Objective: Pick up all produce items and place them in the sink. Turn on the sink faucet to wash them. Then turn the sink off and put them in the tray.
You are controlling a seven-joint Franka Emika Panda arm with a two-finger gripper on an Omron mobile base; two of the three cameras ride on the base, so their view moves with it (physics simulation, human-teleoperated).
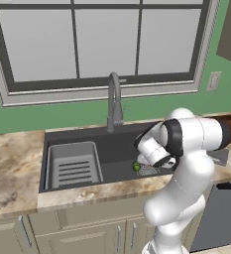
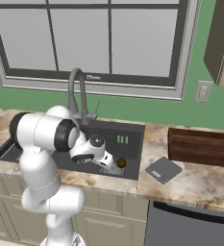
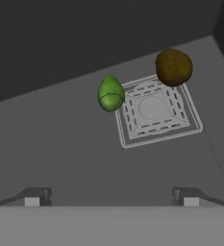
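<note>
Green produce [image 3: 111, 93]: you see a small bright green item, egg-shaped in the hand view, with a thin dark seam across it. It lies on the sink floor at the 9 o'clock edge of the drain grate [image 3: 154, 109], touching the grate's outer frame. In the left base view it shows as a green dot [image 1: 136, 166] beside the robot's wrist.

Brown produce [image 3: 173, 67]: you see a small, round, dull dark brown item with a faintly mottled skin. It sits at the 1 o'clock corner of the grate, overlapping its frame. In the right base view it is a brown dot [image 2: 121, 163] near the back wall of the basin. The two items lie apart, with the grate's corner between them.

Sink [image 1: 122, 144]: a dark grey, nearly black rectangular basin set in the marbled worktop [image 1: 13, 168]. A light grey ribbed rack [image 1: 73, 166] fills its 9 o'clock side in the left base view. Three small green marks [image 2: 122, 140] show on its back wall.

Faucet [image 1: 114, 101]: a tall grey gooseneck behind the basin. You can see no water running.

Tray [image 2: 202, 146]: a dark reddish-brown wooden rectangle with a raised rim, on the worktop at 3 o'clock of the sink. A small flat grey square [image 2: 164, 169] lies between it and the basin.

End effector [image 3: 111, 197]: your fingers stand wide apart with nothing between them, hanging above the sink floor short of both items.
</note>
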